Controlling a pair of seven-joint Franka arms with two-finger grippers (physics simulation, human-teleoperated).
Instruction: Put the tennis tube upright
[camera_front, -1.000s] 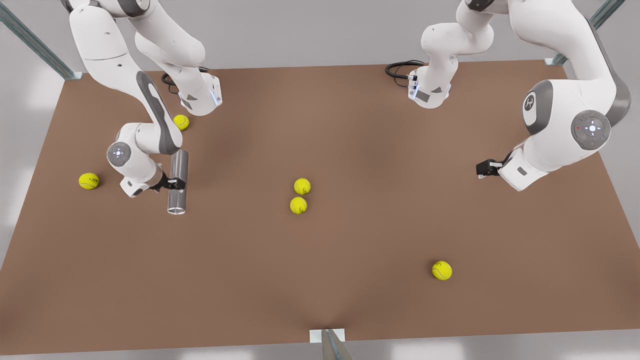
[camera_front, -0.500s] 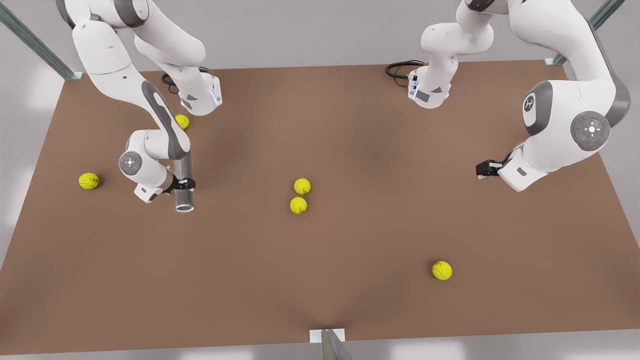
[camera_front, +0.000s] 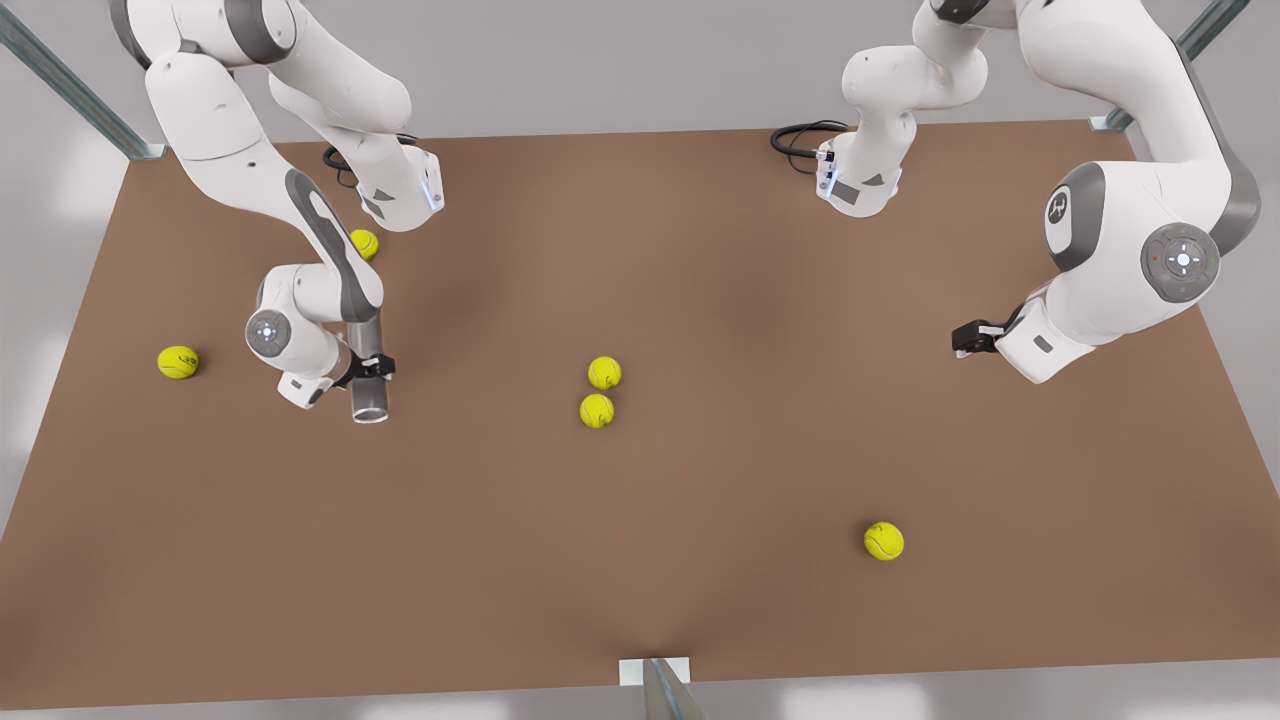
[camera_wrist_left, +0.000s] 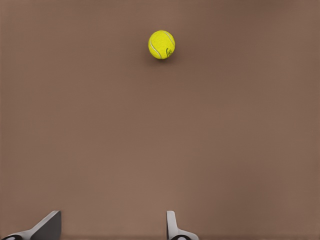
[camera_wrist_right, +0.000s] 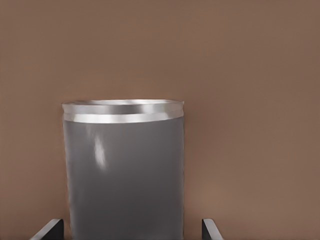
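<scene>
Tennis tube: we see the grey tennis tube (camera_front: 368, 385) on the front view's left of the counter (camera_front: 700, 480), tipped steeply so that its shiny-rimmed open end faces the camera; its far end is hidden behind the arm, so we cannot tell whether it touches the counter. In the right wrist view the tennis tube (camera_wrist_right: 124, 170) sits between the fingers with its bright rim pointing away from the wrist.

Right gripper: our right gripper (camera_front: 372, 367) is on the front view's left, its fingers (camera_wrist_right: 49, 229) clamped on the tube's sides, around the middle of the part we can see.

Left gripper: our left gripper (camera_front: 964, 338) hangs above the counter at the front view's right, well apart from the tube. Its fingers (camera_wrist_left: 172, 226) stand apart with nothing between them. This arm waits.

Tennis balls: a pair of tennis balls (camera_front: 600, 392) touch each other near the counter's middle. One ball (camera_front: 178, 362) lies toward the front view's left edge, another (camera_front: 364, 244) is partly hidden behind the right arm, and a lone ball (camera_front: 884, 541) lies toward the front view's lower right.

Left wrist view: we see a single ball (camera_wrist_left: 161, 44) on bare counter ahead of the fingers.
</scene>
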